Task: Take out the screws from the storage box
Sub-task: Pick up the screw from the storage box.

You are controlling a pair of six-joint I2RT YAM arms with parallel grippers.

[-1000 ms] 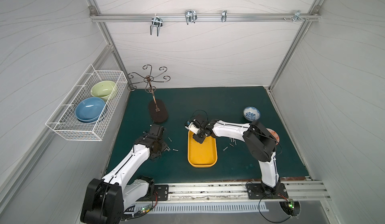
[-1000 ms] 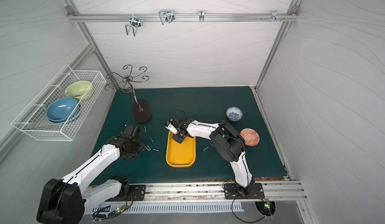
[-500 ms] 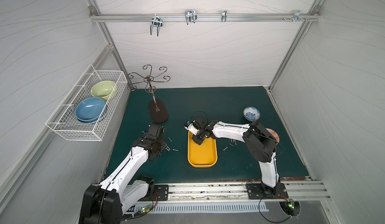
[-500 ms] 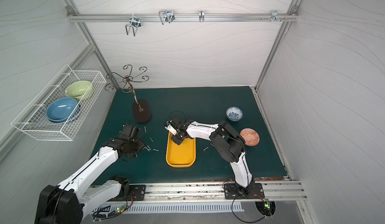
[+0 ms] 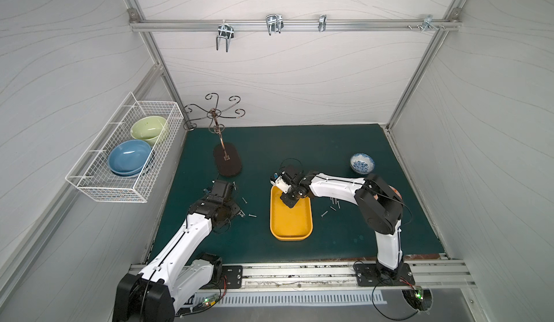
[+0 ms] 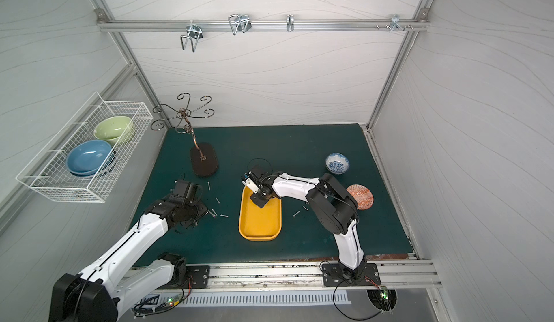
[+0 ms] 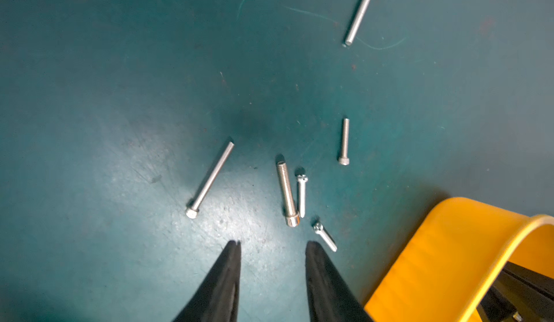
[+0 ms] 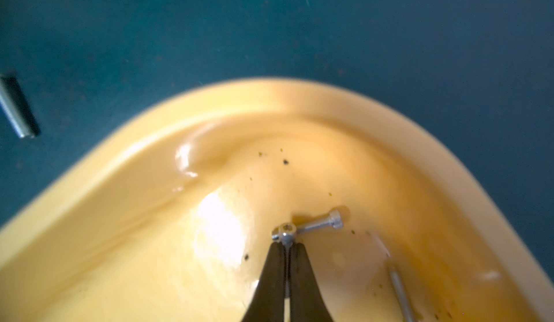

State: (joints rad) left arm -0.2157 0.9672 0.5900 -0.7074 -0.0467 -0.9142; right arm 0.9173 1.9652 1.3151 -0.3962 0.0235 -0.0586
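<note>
Closing since earlier, our right gripper (image 8: 287,246) is clamping a thin silver metal screw (image 8: 287,231) in the shallow yellow plastic tray's (image 8: 209,95) corner; our left gripper (image 7: 272,243) is hovering, jaws apart.

A robotics laboratory test cell was indicated. The space was enclosed by white panelled walls (image 5: 299,74) framed in aluminium profile (image 5: 293,25), from which metal hooks (image 5: 273,23) were hung. Two white robot arms (image 5: 186,236) were bolted to a slotted rail (image 5: 299,271) at the edge of a green mat (image 5: 299,143). Bare cabling and a lit circuit board (image 5: 207,301) were left exposed, and a wire basket (image 5: 108,187) was fixed to a side wall.
</note>
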